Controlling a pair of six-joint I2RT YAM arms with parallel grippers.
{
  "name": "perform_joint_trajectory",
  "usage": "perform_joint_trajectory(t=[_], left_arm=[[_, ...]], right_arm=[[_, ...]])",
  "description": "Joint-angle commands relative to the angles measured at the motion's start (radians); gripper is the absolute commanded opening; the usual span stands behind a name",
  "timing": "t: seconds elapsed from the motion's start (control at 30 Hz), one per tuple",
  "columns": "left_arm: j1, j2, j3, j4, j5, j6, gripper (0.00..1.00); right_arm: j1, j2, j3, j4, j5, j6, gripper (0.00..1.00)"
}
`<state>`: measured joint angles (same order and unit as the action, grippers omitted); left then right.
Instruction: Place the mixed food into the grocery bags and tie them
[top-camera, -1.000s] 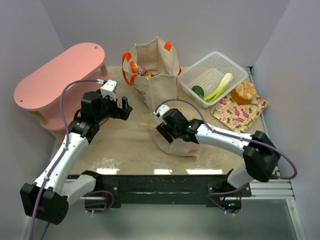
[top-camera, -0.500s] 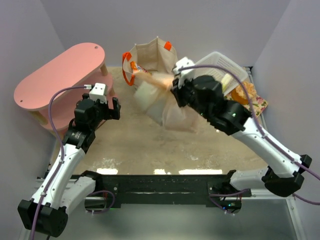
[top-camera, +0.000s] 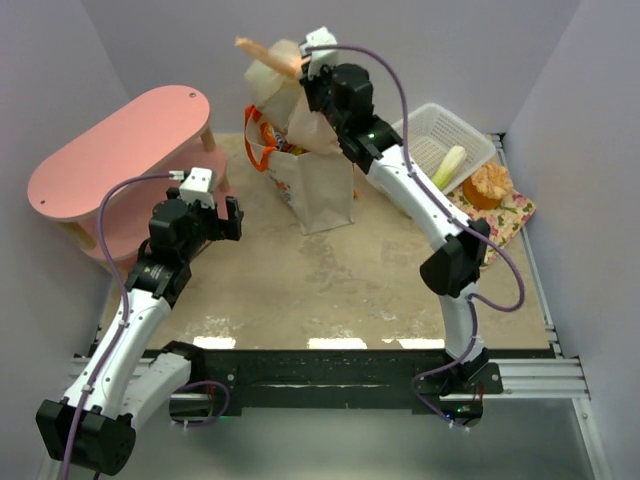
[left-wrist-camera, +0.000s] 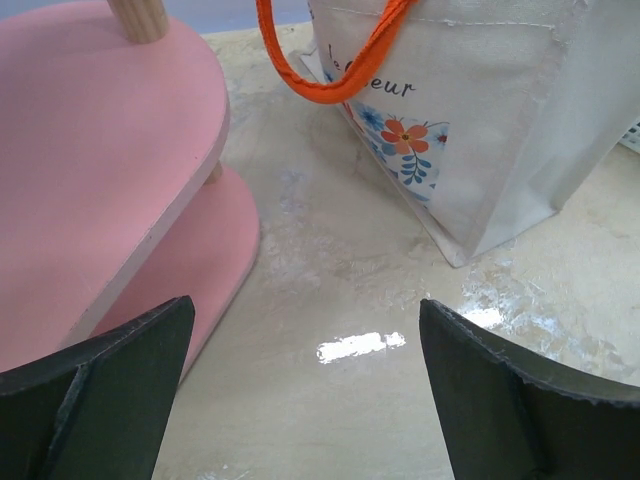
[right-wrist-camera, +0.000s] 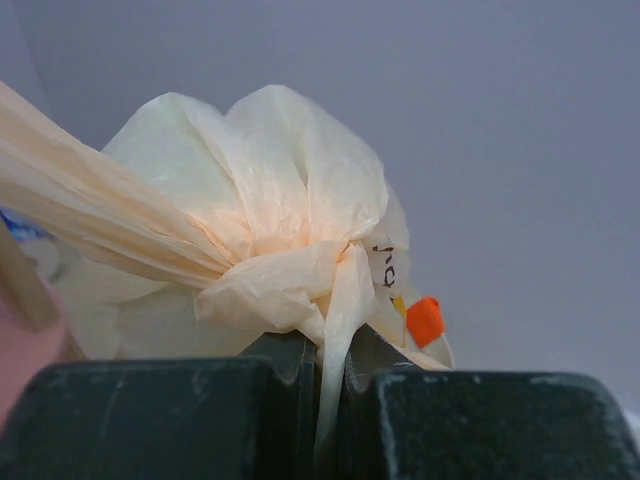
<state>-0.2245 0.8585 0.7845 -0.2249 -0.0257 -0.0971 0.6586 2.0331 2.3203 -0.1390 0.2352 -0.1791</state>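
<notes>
My right gripper (right-wrist-camera: 320, 352) is clamped tight on a twisted neck of the peach plastic bag (right-wrist-camera: 265, 215). It holds the bag high above the far middle of the table (top-camera: 300, 290), over the canvas tote (top-camera: 325, 195) that stands upright there. My left gripper (left-wrist-camera: 303, 305) has its jaws spread wide with nothing between them. It hangs low over the left of the table, facing the tote's flower-printed side and its orange handle (left-wrist-camera: 330, 70).

The tabletop is beige and mottled like stone, with a bright streak of glare on it near my left fingers. Pale lilac-grey walls (top-camera: 450, 50) close the space on the left, far and right sides. A pink oval shelf (top-camera: 110, 160) with two tiers on wooden pegs stands at the far left, one tier over the table's edge. At the far right a white slatted basket (top-camera: 440, 128) holds the leek (top-camera: 448, 165). Just beside it on the near side lies a floral mat (top-camera: 495, 228), with the golden bread (top-camera: 490, 185) at its far edge
</notes>
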Motion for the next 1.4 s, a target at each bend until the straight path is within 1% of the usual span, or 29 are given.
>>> perform_joint_trajectory(t=[0.0,0.03,0.13,0.17,0.23,0.3,0.33,0.37,0.43,0.47,0.53,0.57,0.6,0.63,0.67,0.7,0.73,0.83,0.9,1.07,1.1,1.17,1.2,1.23,1.27,1.3,1.33,1.37], left_arm=[[0.007,-0.010,-0.013,0.050,0.021,-0.018,1.00],[0.007,-0.013,-0.016,0.052,0.042,-0.016,1.00],[0.007,-0.013,-0.018,0.052,0.046,-0.016,1.00],[0.007,-0.015,-0.016,0.050,0.047,-0.016,1.00],[0.007,-0.016,-0.016,0.052,0.049,-0.016,1.00],[0.007,-0.015,-0.016,0.053,0.053,-0.018,1.00],[0.007,-0.013,-0.017,0.053,0.053,-0.016,1.00],[0.007,-0.013,-0.018,0.052,0.055,-0.016,1.00],[0.007,-0.012,-0.018,0.053,0.058,-0.018,1.00],[0.007,-0.009,-0.018,0.053,0.059,-0.018,1.00],[0.008,-0.007,-0.018,0.053,0.061,-0.016,1.00],[0.007,-0.003,-0.018,0.053,0.064,-0.016,1.00],[0.007,-0.003,-0.018,0.053,0.066,-0.016,1.00],[0.007,0.000,-0.018,0.053,0.067,-0.016,1.00],[0.007,0.004,-0.018,0.052,0.067,-0.016,1.00],[0.007,0.005,-0.018,0.049,0.067,-0.016,1.00],[0.007,0.007,-0.018,0.048,0.070,-0.016,1.00],[0.007,0.011,-0.018,0.050,0.072,-0.016,1.00],[0.007,0.011,-0.016,0.050,0.076,-0.015,1.00],[0.007,0.004,-0.018,0.055,0.086,-0.015,1.00],[0.007,0.004,-0.018,0.058,0.086,-0.013,1.00],[0.007,-0.001,-0.018,0.058,0.086,-0.010,1.00],[0.007,-0.004,-0.019,0.061,0.087,-0.007,1.00],[0.007,-0.007,-0.019,0.062,0.092,-0.007,1.00],[0.007,-0.013,-0.021,0.067,0.095,-0.004,1.00],[0.007,-0.016,-0.025,0.071,0.098,-0.003,1.00],[0.007,-0.019,-0.027,0.076,0.101,-0.004,1.00],[0.007,-0.021,-0.028,0.084,0.101,-0.007,1.00]], right_arm=[[-0.027,0.053,-0.071,0.162,-0.077,-0.091,0.00],[-0.033,0.055,-0.102,0.162,-0.076,-0.100,0.00],[-0.042,0.015,-0.223,0.107,-0.050,-0.117,0.00],[-0.042,-0.013,-0.316,0.107,-0.050,-0.126,0.00],[-0.042,-0.092,-0.384,0.081,-0.043,-0.128,0.00],[-0.040,-0.135,-0.415,-0.008,-0.027,-0.122,0.00],[-0.040,-0.139,-0.408,-0.046,-0.022,-0.120,0.00],[-0.042,-0.137,-0.377,-0.127,-0.017,-0.122,0.00],[-0.042,-0.096,-0.314,-0.232,-0.030,-0.125,0.00],[-0.042,-0.067,-0.229,-0.338,-0.031,-0.123,0.00],[-0.048,0.028,-0.136,-0.436,-0.066,-0.123,0.00],[-0.053,0.068,-0.037,-0.518,-0.073,-0.123,0.00],[-0.056,0.108,0.015,-0.559,-0.079,-0.125,0.00],[-0.060,0.201,0.072,-0.600,-0.089,-0.128,0.00],[-0.066,0.240,0.171,-0.672,-0.106,-0.128,0.00],[-0.070,0.280,0.207,-0.698,-0.112,-0.129,0.00],[-0.074,0.320,0.223,-0.711,-0.115,-0.135,0.00],[-0.085,0.331,0.162,-0.685,-0.116,-0.129,0.00],[-0.088,0.319,0.097,-0.657,-0.111,-0.122,0.00],[-0.090,0.233,0.068,-0.619,-0.125,-0.108,0.01],[-0.088,0.217,0.074,-0.616,-0.140,-0.106,0.07],[-0.088,0.187,0.105,-0.613,-0.168,-0.096,0.16],[-0.088,0.155,0.114,-0.613,-0.180,-0.091,0.27],[-0.089,0.130,0.119,-0.610,-0.210,-0.077,0.56],[-0.088,0.109,0.114,-0.594,-0.221,-0.068,0.72],[-0.088,0.055,0.103,-0.584,-0.232,-0.060,0.83],[-0.089,0.026,0.091,-0.573,-0.259,-0.043,0.91],[-0.090,-0.003,0.049,-0.541,-0.267,-0.028,0.93]])
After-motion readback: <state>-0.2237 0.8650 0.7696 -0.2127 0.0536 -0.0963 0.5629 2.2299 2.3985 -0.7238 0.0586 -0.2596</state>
